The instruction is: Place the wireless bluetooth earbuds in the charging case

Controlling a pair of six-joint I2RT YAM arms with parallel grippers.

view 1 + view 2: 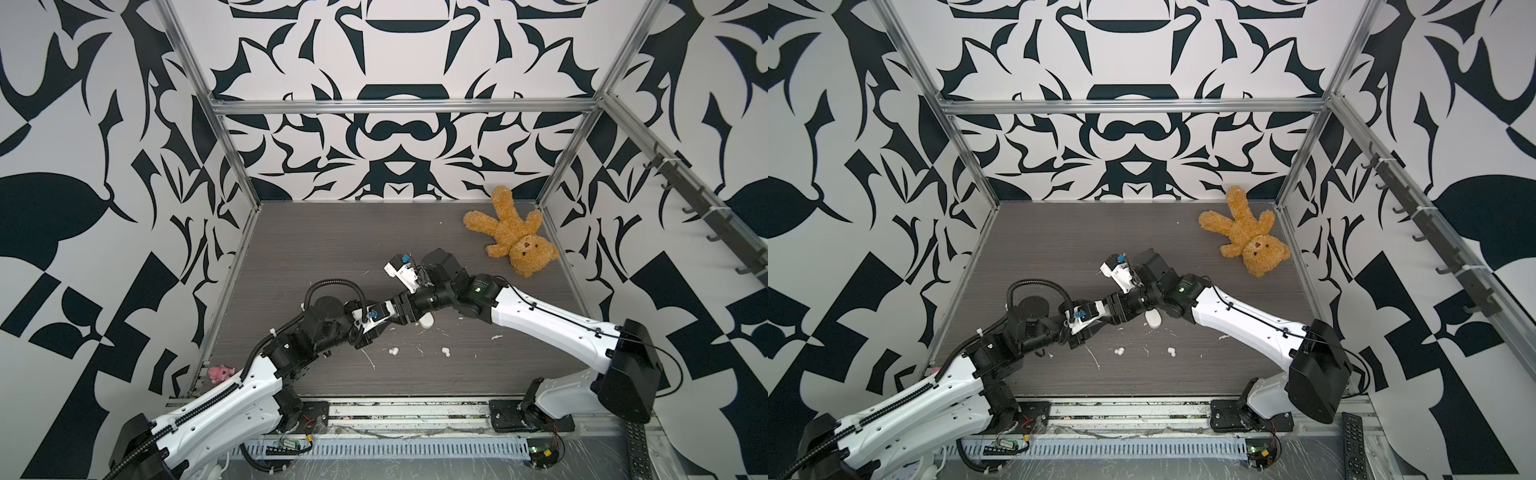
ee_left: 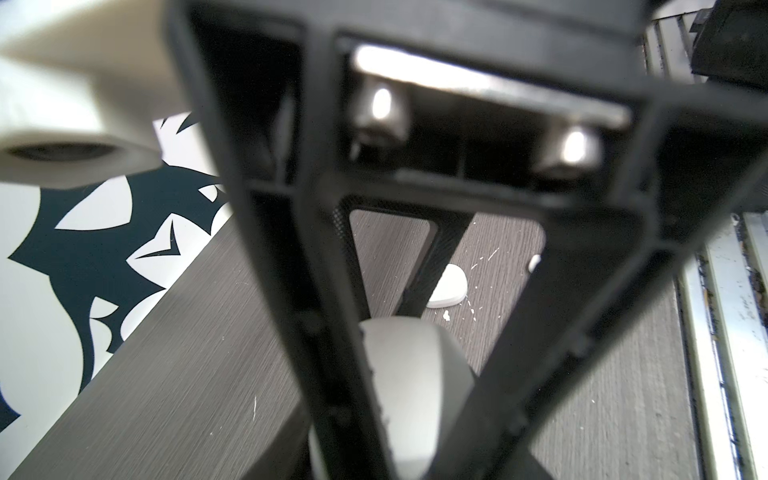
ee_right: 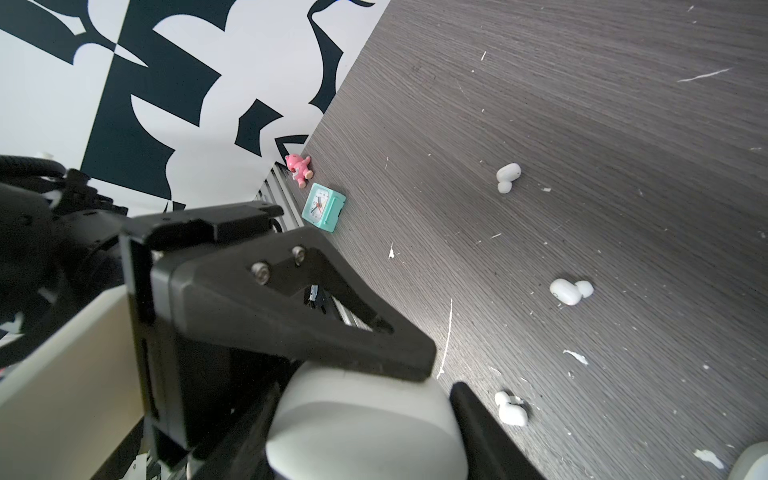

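**A:** Left wrist view, entry. The left gripper has its jaws still partly open, closing on the held charging case. I cannot tell whether they nip an edge of it. Do you agree?

**B:** Agreed. In the right wrist view the right gripper has that same case pinched between its fingers, lifted off the tabletop. The seam looks closed, so I judge the lid not yet opened.

**A:** Where are the earbuds, relative to the held case?

**B:** In a top view, one earbud lies on the table, nearer the front rail than the held case. A second earbud lies to the right of that one. The right wrist view adds two more earbuds, out on the table away from the held case.

**A:** And the spare case?

**B:** The second case sits flat on the table, just right of the held one.

**A:** Progress?

**B:** Early, in my judgement. No bud is seated as far as can be seen. Opening the lid, picking up the buds and inserting them all remain.
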